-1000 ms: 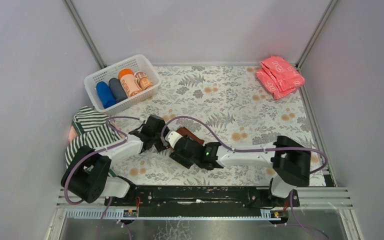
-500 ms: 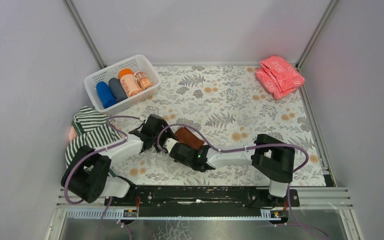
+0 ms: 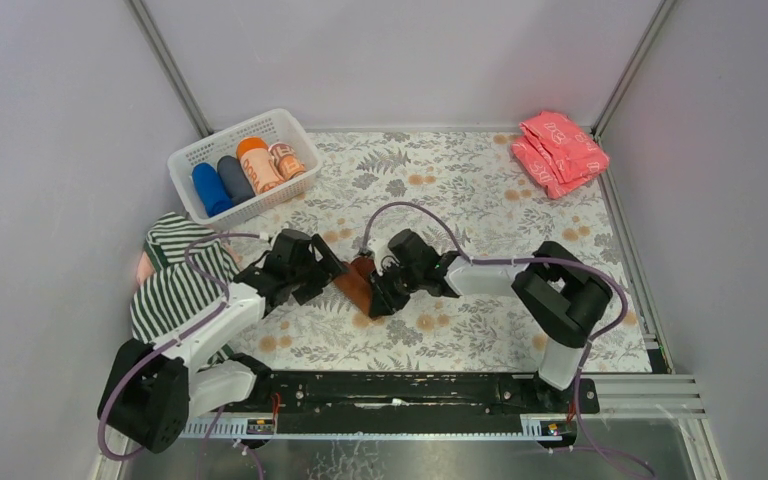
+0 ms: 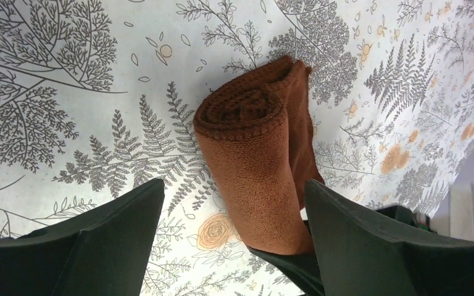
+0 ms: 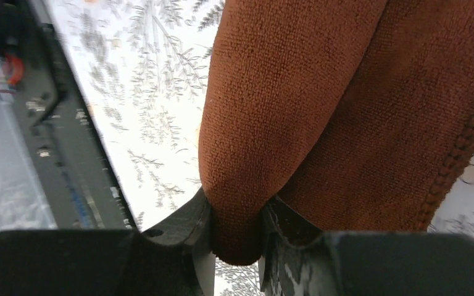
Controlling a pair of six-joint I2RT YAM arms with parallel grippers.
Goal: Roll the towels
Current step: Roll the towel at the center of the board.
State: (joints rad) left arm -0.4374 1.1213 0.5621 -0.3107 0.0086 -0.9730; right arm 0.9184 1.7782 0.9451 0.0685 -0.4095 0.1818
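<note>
Our left gripper (image 4: 233, 191) straddles the rolled rust-brown terry cloth towel (image 4: 247, 154) with its jaws wide apart and not squeezing. The roll lies mid-table on the fern-printed tabletop (image 3: 480, 210). Our right gripper (image 5: 234, 222) pinches the roll's end, likely to stop it unrolling.

rust-brown towel (image 5: 321, 105) cut off by top and right edges in right wrist view; pale pink towel (image 3: 142, 267) at left edge of table (image 3: 460, 180) mostly hidden under striped towel (image 3: 165, 300).
</note>
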